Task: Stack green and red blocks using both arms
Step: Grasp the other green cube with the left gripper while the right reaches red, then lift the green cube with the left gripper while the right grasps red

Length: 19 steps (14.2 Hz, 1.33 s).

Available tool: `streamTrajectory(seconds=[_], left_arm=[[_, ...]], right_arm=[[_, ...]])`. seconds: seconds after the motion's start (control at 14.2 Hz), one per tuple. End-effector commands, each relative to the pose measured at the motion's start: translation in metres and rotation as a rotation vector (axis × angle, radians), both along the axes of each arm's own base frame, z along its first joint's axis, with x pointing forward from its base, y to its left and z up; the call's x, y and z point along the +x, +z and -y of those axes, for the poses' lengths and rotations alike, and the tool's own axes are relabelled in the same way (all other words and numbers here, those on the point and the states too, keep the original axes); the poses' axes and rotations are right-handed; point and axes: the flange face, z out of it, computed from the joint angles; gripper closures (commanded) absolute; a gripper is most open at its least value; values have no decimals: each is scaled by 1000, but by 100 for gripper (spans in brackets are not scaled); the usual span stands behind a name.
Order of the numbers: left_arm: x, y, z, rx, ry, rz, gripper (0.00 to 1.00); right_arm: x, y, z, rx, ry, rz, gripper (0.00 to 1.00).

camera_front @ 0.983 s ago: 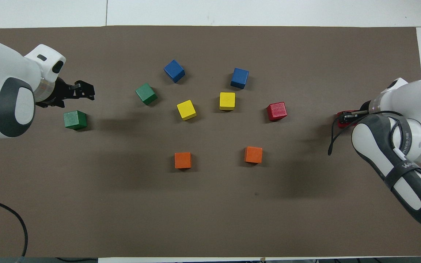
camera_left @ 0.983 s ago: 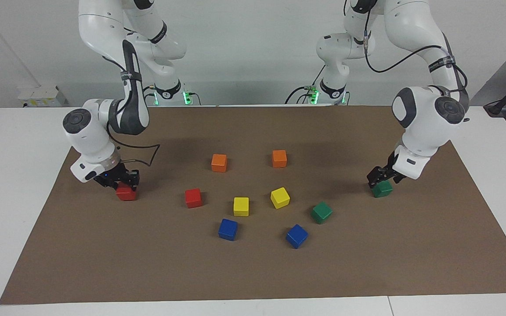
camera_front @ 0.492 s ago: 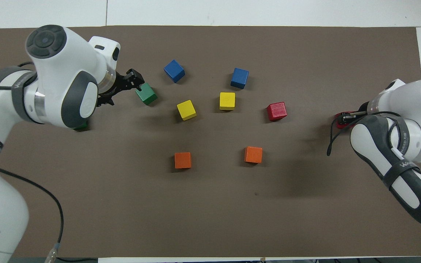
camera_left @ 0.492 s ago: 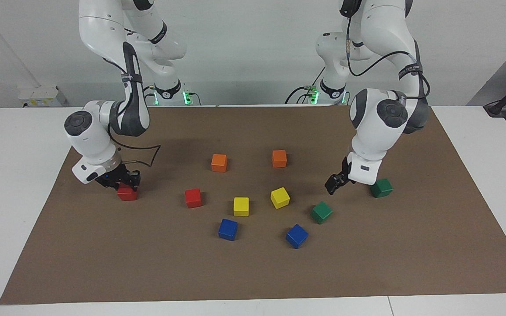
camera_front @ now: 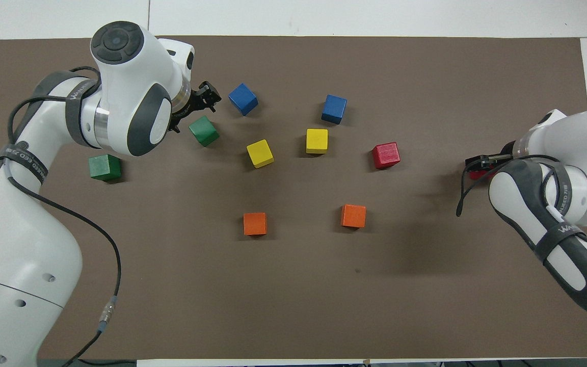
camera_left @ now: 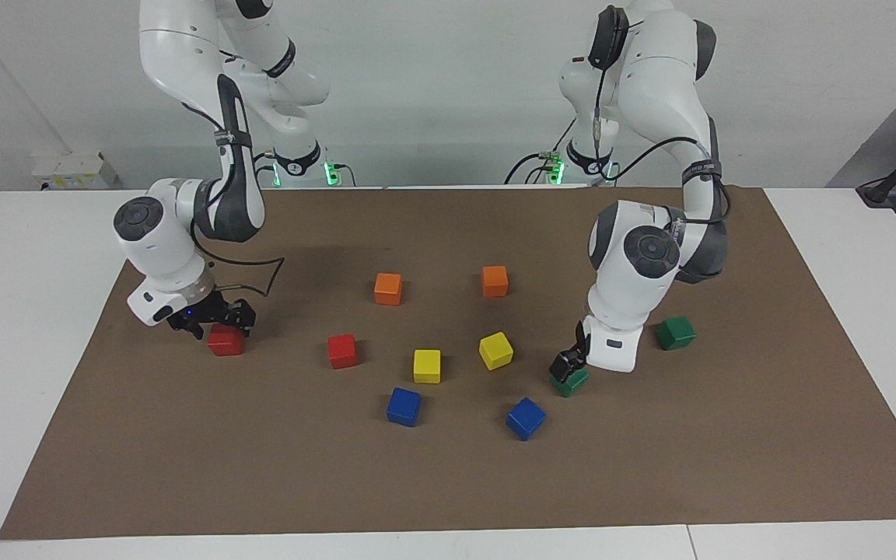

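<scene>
One green block (camera_left: 572,383) (camera_front: 204,131) lies near a yellow and a blue cube. My left gripper (camera_left: 567,364) (camera_front: 207,97) hangs open, low over it, and covers its top edge in the facing view. The second green block (camera_left: 675,333) (camera_front: 105,167) lies alone toward the left arm's end of the table. My right gripper (camera_left: 222,320) (camera_front: 479,162) is open, its fingers on either side of the top of a red block (camera_left: 225,342) (camera_front: 473,175) that rests on the mat. The second red block (camera_left: 342,351) (camera_front: 385,155) sits beside the yellow cubes.
Two orange cubes (camera_left: 388,288) (camera_left: 495,281) lie nearer to the robots. Two yellow cubes (camera_left: 427,365) (camera_left: 495,350) sit mid-table. Two blue cubes (camera_left: 404,407) (camera_left: 525,418) lie farthest from the robots. All rest on a brown mat (camera_left: 448,482).
My left gripper left the green block at the table's end and swung to the green block near the blue cube, coming down low. My right gripper's fingers have spread over the red block.
</scene>
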Motion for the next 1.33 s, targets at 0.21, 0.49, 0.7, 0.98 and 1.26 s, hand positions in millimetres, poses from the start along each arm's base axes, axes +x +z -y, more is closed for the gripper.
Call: streamTrajectory(seconds=[0.21,0.49,0.7,0.98,1.26], left_arm=[[-17,-33,-2,29,-21,50,0],[-20,-36,-1,24,-24,61,0],[-28,-47,4,14,-31,77,0],[-31,-50,3,15,-31,76,0],[-31,-50,2,16,-32,75,9]], right_arm=[[35,68,-15,-4,37,59,0],[72,128,-82,-16,106,101,0],[109,153,-137,-75,145,115,0],[110,136,-206,-47,137,117,0],[99,104,-223,-36,133,95,0]])
